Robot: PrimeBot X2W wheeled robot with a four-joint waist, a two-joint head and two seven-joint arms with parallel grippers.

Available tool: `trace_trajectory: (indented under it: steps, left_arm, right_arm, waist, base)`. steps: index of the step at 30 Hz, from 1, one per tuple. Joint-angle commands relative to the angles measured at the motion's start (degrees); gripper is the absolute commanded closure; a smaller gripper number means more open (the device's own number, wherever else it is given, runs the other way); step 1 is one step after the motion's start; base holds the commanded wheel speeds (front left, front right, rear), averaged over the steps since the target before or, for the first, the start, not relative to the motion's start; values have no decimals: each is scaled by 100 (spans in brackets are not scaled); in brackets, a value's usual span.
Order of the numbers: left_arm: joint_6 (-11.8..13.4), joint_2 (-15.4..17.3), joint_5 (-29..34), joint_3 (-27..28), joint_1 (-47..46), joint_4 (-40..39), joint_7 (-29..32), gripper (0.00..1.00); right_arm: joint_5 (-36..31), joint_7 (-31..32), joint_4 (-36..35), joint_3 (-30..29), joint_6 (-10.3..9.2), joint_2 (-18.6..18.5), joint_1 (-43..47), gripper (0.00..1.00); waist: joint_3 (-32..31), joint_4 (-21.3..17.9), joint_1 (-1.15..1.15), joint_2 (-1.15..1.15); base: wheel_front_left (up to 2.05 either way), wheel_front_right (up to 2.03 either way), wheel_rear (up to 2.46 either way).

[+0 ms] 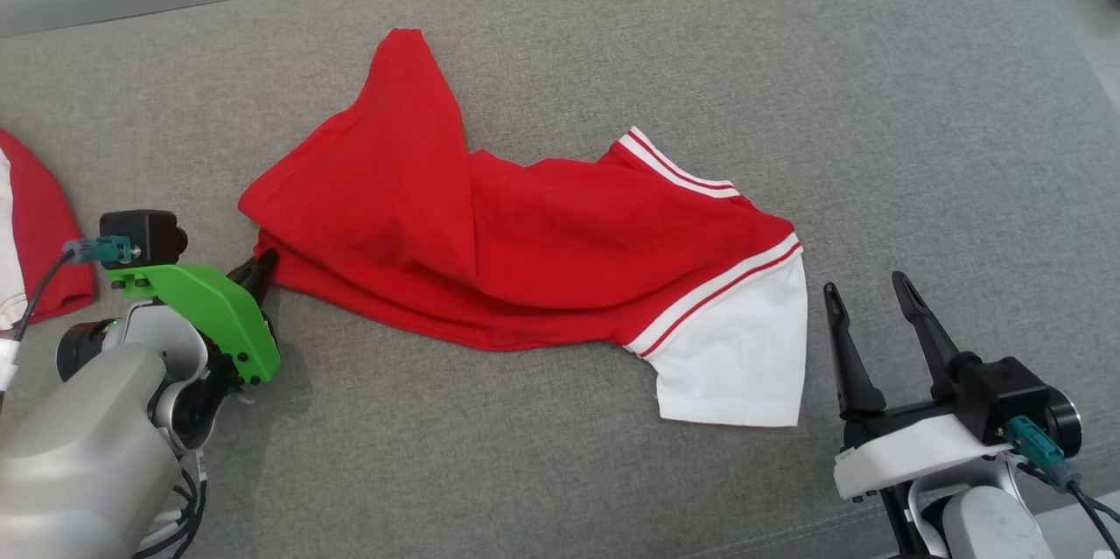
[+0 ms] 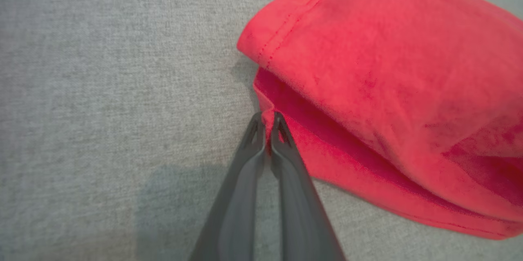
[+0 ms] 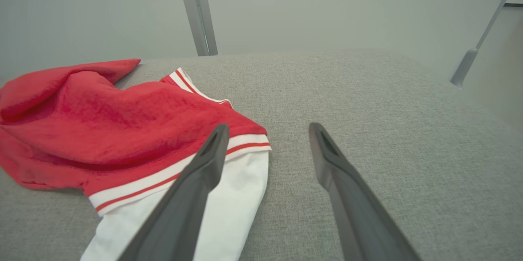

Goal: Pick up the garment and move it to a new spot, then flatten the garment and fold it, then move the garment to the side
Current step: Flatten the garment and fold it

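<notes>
My left gripper pinches only a tiny bit of red shirt at its tips, so it might slip.

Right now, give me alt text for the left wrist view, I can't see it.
The left gripper is shut, its two dark fingers pinching the lower edge of a crumpled red garment that lies on a grey fabric surface.

The garment is being shown in red, its sleeve in white, banded with red-and-white stripes. The surface is being rendered in heathered grey. At its left edge, another red-and-white cloth is being seen.
</notes>
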Motion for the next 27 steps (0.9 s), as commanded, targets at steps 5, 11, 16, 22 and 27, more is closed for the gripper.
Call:
trace_trajectory:
  steps: [5, 11, 16, 22, 27]
  left_arm:
    - [-54, 172, -311, 374, 289, -573, -544, 100]
    - [308, 1103, -654, 775, 1108, -2740, -868, 100]
    - [1294, 2071, -909, 968, 2215, -5156, -1128, 100]
    - [2165, 2220, -1165, 1233, 3605, -6420, -1363, 100]
    - [2394, 2009, -950, 1234, 4106, -6389, -1381, 100]
  right_arm:
    - [-24, -18, -12, -157, -7, -13, 128, 0]
    - [-62, -18, -66, -323, -8, -13, 292, 0]
    - [50, -18, -146, -282, -8, -14, 166, 0]
    - [58, -18, -190, -260, -8, -13, 195, 0]
    - [-55, -18, -145, -283, -8, -15, 136, 0]
  waist:
    - [-161, 164, 0, 0]
    - [-366, 509, 0, 0]
    - [-361, 635, 0, 0]
    - [-216, 798, 0, 0]
    - [-170, 860, 0, 0]
  base:
    - [0, 0, 0]
    - [0, 0, 0]
    - [0, 0, 0]
    - [0, 0, 0]
    - [0, 0, 0]
